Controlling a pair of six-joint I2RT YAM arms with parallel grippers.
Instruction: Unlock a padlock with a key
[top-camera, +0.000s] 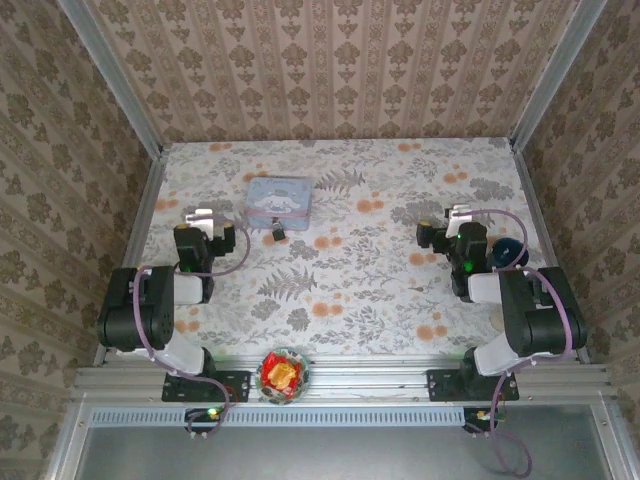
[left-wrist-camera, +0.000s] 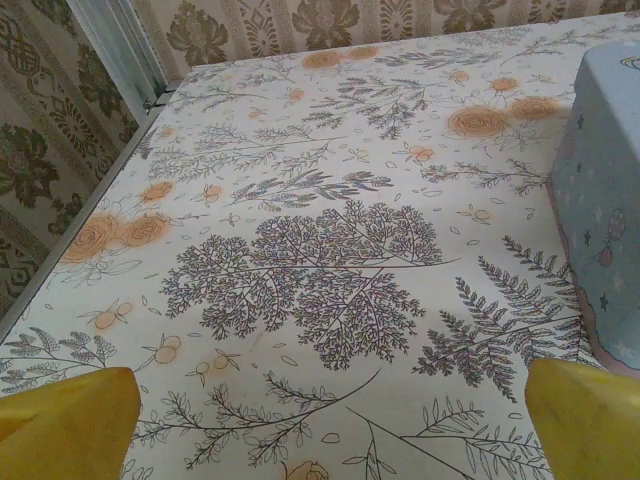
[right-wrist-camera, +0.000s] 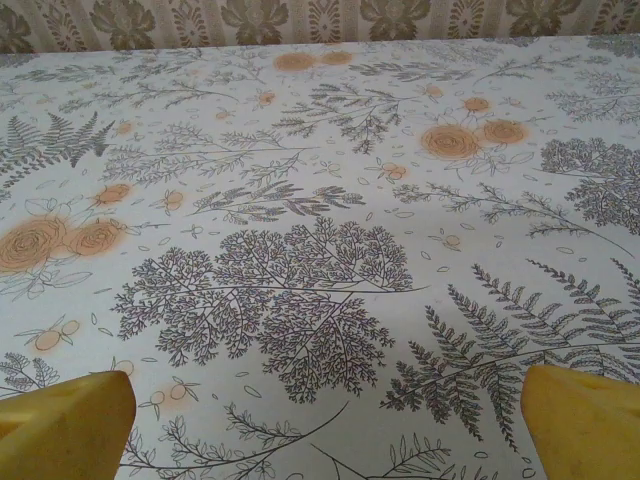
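Observation:
The padlock (top-camera: 278, 233), a tiny dark block, lies on the floral tablecloth just in front of the pale blue tin (top-camera: 278, 200). The key is on the cloth near my right gripper. My left gripper (top-camera: 201, 217) rests to the left of the padlock, apart from it. In the left wrist view the left gripper (left-wrist-camera: 325, 435) is open, its yellow fingertips (left-wrist-camera: 62, 420) wide apart over bare cloth, with the tin's side (left-wrist-camera: 605, 200) at the right edge. My right gripper (top-camera: 458, 214) sits far right of the padlock. The right wrist view shows the right gripper (right-wrist-camera: 325, 435) open over bare cloth.
A glass bowl (top-camera: 284, 374) with red and yellow contents stands on the rail between the arm bases. A dark blue round object (top-camera: 509, 252) lies beside the right arm. Aluminium frame posts and patterned walls (top-camera: 330, 70) enclose the table (top-camera: 340, 290) on three sides.

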